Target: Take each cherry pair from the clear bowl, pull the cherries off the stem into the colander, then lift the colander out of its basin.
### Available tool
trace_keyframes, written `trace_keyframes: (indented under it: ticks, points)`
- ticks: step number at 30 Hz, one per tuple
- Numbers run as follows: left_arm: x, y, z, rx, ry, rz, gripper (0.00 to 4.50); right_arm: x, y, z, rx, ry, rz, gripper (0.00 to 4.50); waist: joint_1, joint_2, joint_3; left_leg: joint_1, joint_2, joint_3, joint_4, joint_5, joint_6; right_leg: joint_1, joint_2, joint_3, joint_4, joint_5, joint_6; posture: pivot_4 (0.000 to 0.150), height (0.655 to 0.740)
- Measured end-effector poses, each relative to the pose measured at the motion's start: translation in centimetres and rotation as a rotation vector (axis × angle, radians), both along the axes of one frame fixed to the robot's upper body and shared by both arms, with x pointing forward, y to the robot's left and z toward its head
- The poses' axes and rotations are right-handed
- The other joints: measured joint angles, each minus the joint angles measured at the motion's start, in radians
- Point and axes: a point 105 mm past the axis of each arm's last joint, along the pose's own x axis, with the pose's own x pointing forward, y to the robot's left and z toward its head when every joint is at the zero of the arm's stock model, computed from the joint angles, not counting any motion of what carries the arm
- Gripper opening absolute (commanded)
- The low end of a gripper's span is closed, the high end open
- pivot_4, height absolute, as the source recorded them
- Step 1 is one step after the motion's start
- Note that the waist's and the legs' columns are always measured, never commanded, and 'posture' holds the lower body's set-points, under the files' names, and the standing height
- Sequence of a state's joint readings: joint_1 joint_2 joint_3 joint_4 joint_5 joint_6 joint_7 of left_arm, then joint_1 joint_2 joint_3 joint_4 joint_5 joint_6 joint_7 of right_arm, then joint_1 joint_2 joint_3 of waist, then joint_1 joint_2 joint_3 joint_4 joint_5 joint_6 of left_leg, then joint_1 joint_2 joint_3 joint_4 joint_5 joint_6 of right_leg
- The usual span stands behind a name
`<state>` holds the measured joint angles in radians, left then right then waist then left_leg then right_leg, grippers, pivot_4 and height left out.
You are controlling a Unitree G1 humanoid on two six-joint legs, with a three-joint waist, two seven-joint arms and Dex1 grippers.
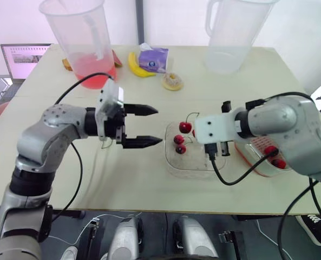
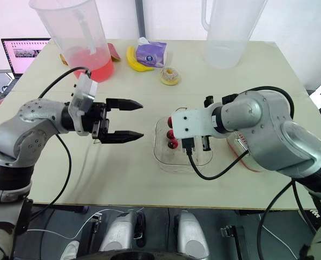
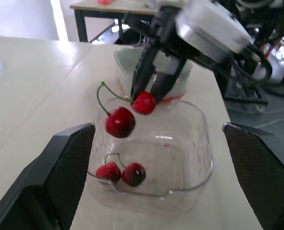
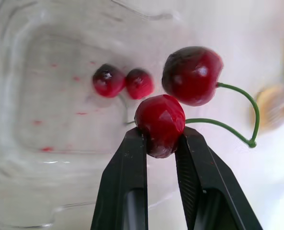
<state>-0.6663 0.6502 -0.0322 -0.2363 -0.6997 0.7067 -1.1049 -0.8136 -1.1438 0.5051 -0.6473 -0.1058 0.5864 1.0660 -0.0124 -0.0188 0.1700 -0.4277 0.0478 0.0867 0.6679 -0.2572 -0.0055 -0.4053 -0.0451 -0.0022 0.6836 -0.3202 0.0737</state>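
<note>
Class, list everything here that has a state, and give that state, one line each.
Left gripper: jaws open, empty.
Right gripper: jaws shut on held pair.
Held pair: above the bowl, stem intact.
Bowl pair: lying in the bowl.
Colander: in basin, holds cherries.
Laptop: screen lit.

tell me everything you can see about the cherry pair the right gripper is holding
The cherry pair is two glossy dark red cherries joined by thin green stems that meet at a small knot. One cherry is pinched between the right gripper's black fingers; the other hangs free close beside it. The pair is up over the clear bowl, off its floor.
</note>
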Motion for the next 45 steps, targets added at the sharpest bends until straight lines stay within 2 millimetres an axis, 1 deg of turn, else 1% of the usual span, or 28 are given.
trace_keyframes:
  ticks: [3,5,8,11,12,14,17,20,24,29,32,33,35,38,39,40,45]
  points:
    - [0.7,-0.8,1.0,-0.041,0.042,-0.004,4.5,-0.4,0.1,-0.8,-0.084,-0.132,0.133,0.37,0.0,0.0,0.0,0.0,0.0,0.0,0.0,0.003,-0.005,0.0,0.001,0.0,0.0,0.0,0.0,0.15,0.74]
    - [1.4,-1.5,1.5,-0.062,0.059,0.007,4.5,-0.7,0.4,-1.6,-0.128,-0.183,0.216,0.37,0.0,0.0,0.0,0.0,0.0,0.0,0.0,0.004,-0.006,0.001,0.001,0.0,0.0,0.0,0.0,0.15,0.74]
    - [2.8,-2.7,1.4,-0.046,0.096,0.045,4.5,-0.5,0.0,-2.4,-0.23,-0.27,0.289,0.37,-0.002,0.0,0.0,0.001,0.0,0.0,0.0,0.004,-0.007,0.0,0.002,0.0,0.0,0.0,0.0,0.15,0.74]
    - [3.3,-3.6,0.5,-0.006,0.14,0.057,4.5,0.1,-0.3,-2.8,-0.282,-0.306,0.292,0.37,-0.003,0.0,0.0,0.001,0.0,0.0,0.0,0.005,-0.008,0.0,0.002,0.0,0.0,0.0,0.0,0.15,0.74]
    - [3.3,-4.0,-0.2,0.028,0.158,0.054,4.5,0.2,-0.3,-2.9,-0.289,-0.308,0.289,0.37,-0.003,0.0,0.0,0.001,0.0,0.0,0.0,0.005,-0.008,0.0,0.003,0.001,0.0,0.0,0.0,0.15,0.74]
    - [3.2,-4.5,-1.3,0.079,0.186,0.05,4.5,0.3,0.0,-3.1,-0.296,-0.309,0.29,0.37,-0.003,0.0,0.0,0.001,0.001,0.0,0.0,0.005,-0.008,0.0,0.003,0.001,0.001,0.0,0.0,0.15,0.74]
    - [3.2,-4.9,-2.1,0.116,0.265,0.064,4.5,0.3,0.6,-3.2,-0.295,-0.315,0.301,0.37,-0.001,0.0,0.0,0.001,0.001,0.0,0.0,0.005,-0.008,0.0,0.003,0.001,0.001,0.0,0.0,0.15,0.74]
    - [3.2,-5.4,-2.3,0.132,0.313,0.074,4.5,0.2,0.9,-3.4,-0.304,-0.316,0.318,0.37,0.002,0.0,0.0,0.001,0.0,0.0,0.001,0.005,-0.008,0.001,0.002,0.0,0.001,0.0,0.0,0.15,0.74]
    - [3.8,-5.9,-2.2,0.143,0.384,0.1,4.5,0.1,1.1,-3.3,-0.317,-0.32,0.329,0.37,0.002,0.0,0.0,0.001,0.0,-0.001,0.001,0.005,-0.008,0.001,0.002,0.0,0.001,0.0,0.0,0.15,0.74]
    - [3.9,-5.8,-2.3,0.16,0.427,0.11,4.5,-0.1,1.1,-3.4,-0.317,-0.314,0.338,0.37,-0.002,0.0,0.0,0.001,0.0,-0.001,0.001,0.005,-0.009,0.001,0.002,0.0,0.001,0.0,0.0,0.15,0.74]
    - [3.8,-5.9,-2.4,0.163,0.43,0.105,3.65,-0.2,1.4,-3.4,-0.311,-0.313,0.35,0.37,0.0,0.0,0.0,0.001,0.0,-0.001,0.001,0.006,-0.009,0.001,0.002,0.0,0.001,0.0,0.0,0.15,0.74]
    - [3.8,-6.0,-2.5,0.17,0.431,0.101,3.01,-0.2,1.5,-3.5,-0.31,-0.311,0.357,0.37,0.0,0.0,0.0,0.001,0.0,-0.001,0.001,0.006,-0.009,0.001,0.002,0.0,0.001,0.0,0.0,0.15,0.74]
    - [3.7,-6.2,-2.6,0.177,0.434,0.094,2.2,-0.3,1.5,-3.5,-0.315,-0.308,0.357,0.37,0.001,0.0,0.0,0.001,0.0,-0.001,0.001,0.006,-0.009,0.001,0.002,0.0,0.001,0.0,0.0,0.15,0.74]
    - [3.6,-6.5,-2.8,0.176,0.444,0.081,0.77,-0.3,1.5,-3.4,-0.314,-0.312,0.357,0.37,0.002,0.0,0.0,0.001,0.0,-0.001,0.001,0.005,-0.009,0.002,0.002,0.0,0.001,0.0,0.0,0.15,0.74]
    - [3.6,-6.5,-3.0,0.185,0.448,0.083,0.24,-0.3,1.5,-3.3,-0.314,-0.312,0.358,0.37,0.001,0.0,0.0,0.001,0.0,-0.001,0.001,0.005,-0.009,0.002,0.002,0.0,0.001,0.0,0.0,0.15,0.74]
    - [3.6,-6.5,-3.2,0.191,0.454,0.085,0.07,-0.3,1.5,-3.3,-0.314,-0.311,0.358,0.37,0.001,0.0,0.0,0.002,0.0,-0.001,0.001,0.005,-0.009,0.002,0.002,0.0,0.001,0.0,0.0,0.15,0.74]
    - [3.6,-6.5,-3.3,0.194,0.463,0.074,0.07,-0.3,1.8,-3.4,-0.306,-0.307,0.365,0.37,0.0,0.0,0.0,0.002,0.0,-0.001,0.001,0.006,-0.009,0.002,0.002,0.0,0.001,0.0,0.0,0.15,0.74]
